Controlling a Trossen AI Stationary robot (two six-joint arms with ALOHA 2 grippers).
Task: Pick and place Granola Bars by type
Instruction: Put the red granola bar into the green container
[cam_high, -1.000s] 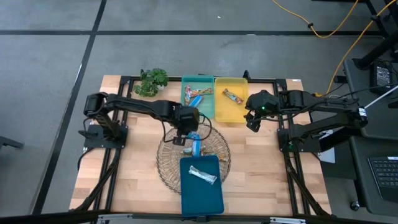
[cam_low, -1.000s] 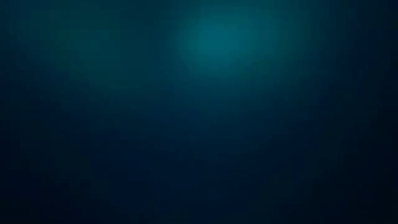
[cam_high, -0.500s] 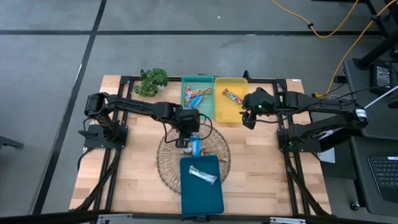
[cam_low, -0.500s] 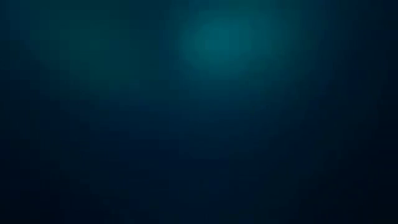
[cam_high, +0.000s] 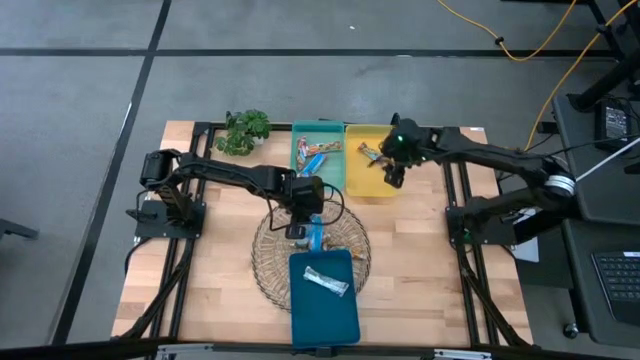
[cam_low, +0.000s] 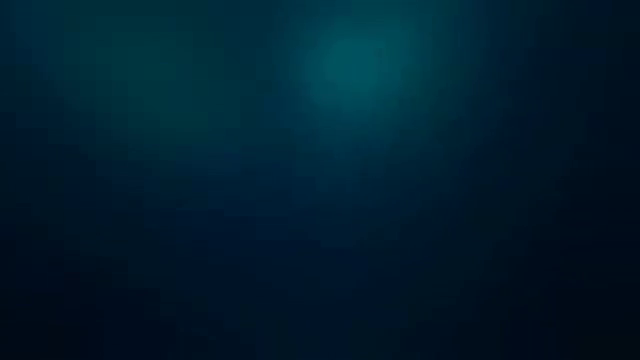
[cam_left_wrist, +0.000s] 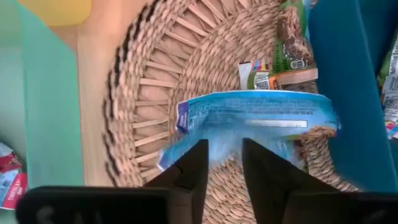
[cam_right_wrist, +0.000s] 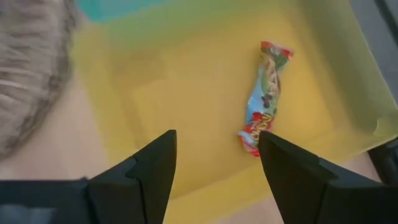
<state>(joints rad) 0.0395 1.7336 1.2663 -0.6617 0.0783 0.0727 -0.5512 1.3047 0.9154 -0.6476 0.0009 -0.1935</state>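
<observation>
On the wooden table (cam_high: 215, 250), only wrist views show left gripper (cam_left_wrist: 219, 163) narrowly parted, right gripper (cam_right_wrist: 216, 163) wide.

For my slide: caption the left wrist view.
Left gripper poised over a blue-wrapped granola bar lying in the wicker basket.

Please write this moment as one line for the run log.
left gripper: over basket, slightly open above blue bar | right gripper: open, empty, above yellow tray holding one bar | low view: dark
</observation>
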